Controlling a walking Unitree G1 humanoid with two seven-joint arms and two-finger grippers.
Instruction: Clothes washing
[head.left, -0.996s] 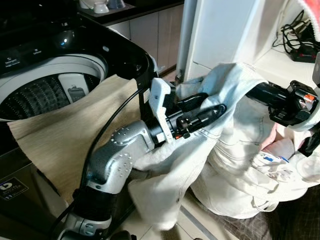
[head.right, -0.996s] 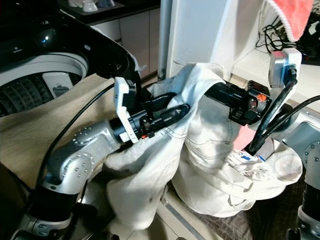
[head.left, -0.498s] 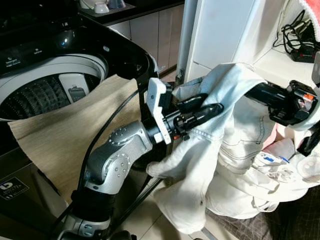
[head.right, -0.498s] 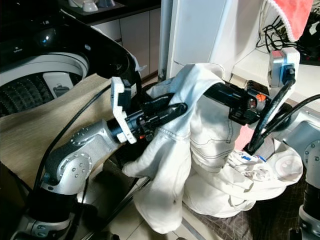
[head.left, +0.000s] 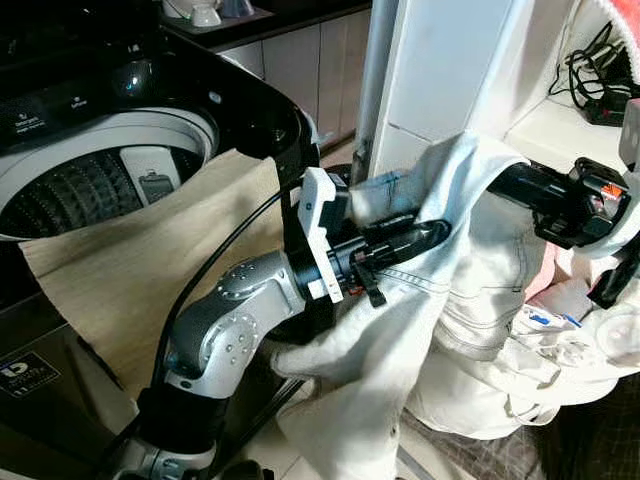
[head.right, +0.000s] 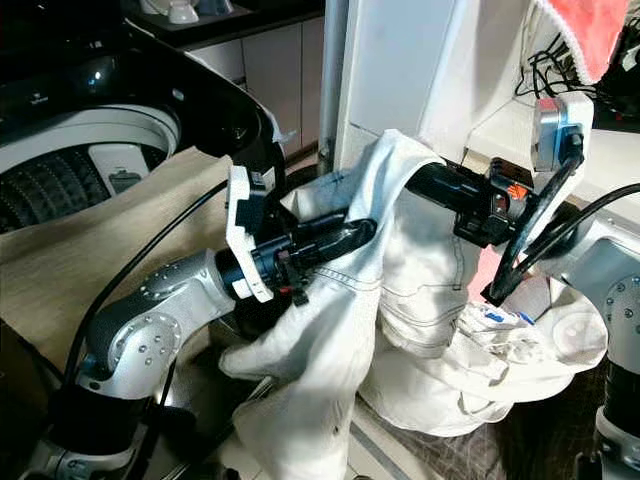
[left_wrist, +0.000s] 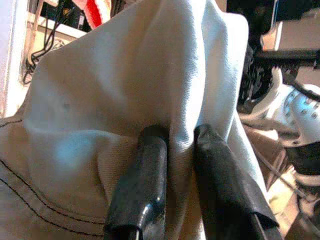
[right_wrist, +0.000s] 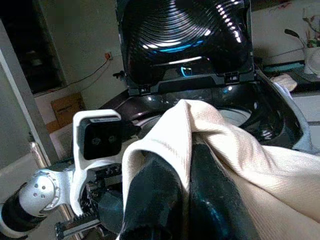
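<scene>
A home laundry corner. A black top-loading washing machine (head.left: 130, 150) stands with its lid up and its ribbed drum showing, just left of the left gripper (head.left: 425, 235). Behind it run pale cabinet doors (head.left: 300, 65) under a counter with cups (head.left: 205, 12). Right of the gripper, a white shelf (head.left: 560, 125) carries tangled cables (head.left: 595, 70), and laundry is piled below it.

Table top — white laundry bag (head.left: 520, 370) on it — beside washing machine (head.left: 110, 150)
</scene>
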